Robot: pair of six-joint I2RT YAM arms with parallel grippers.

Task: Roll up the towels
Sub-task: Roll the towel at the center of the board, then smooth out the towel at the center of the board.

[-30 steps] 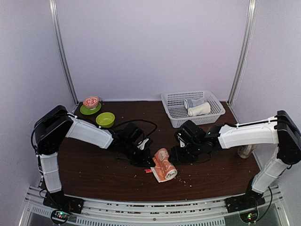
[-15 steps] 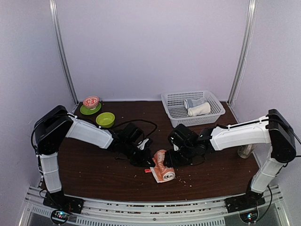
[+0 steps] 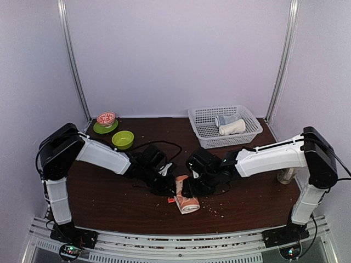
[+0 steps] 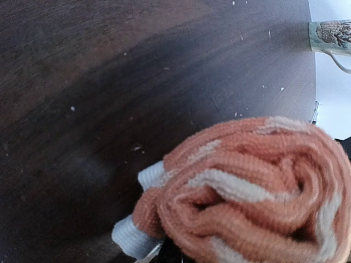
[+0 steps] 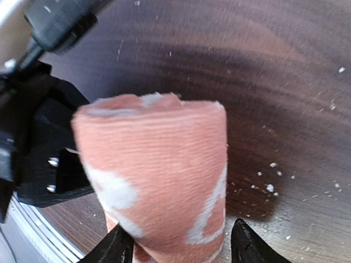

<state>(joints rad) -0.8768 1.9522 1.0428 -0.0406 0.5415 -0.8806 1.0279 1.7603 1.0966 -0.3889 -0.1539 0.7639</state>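
Observation:
The orange-red towel (image 3: 185, 198) with white patterns lies rolled up on the dark table between both arms. My right gripper (image 3: 193, 187) straddles the roll (image 5: 159, 175) from the right, one black fingertip (image 5: 118, 247) on each side, and a narrow gap shows beside the right one. My left gripper (image 3: 167, 185) sits against the roll's left end. In the left wrist view that spiral end (image 4: 252, 192) fills the lower right and hides the jaws, so I cannot see whether they pinch cloth. The cream-white towel (image 3: 232, 127) lies rolled in the white basket (image 3: 251, 127).
A pale grey-blue cloth bundle (image 3: 225, 119) shares the basket at the back right. A green bowl (image 3: 123, 139) and a green plate with a red-patterned bowl (image 3: 106, 119) stand at the back left. A mug (image 3: 285, 176) stands near the right edge. Crumbs dot the table.
My right gripper has slid left with the orange-red roll between its fingers, bringing the roll up against the left gripper. The left arm has stayed put.

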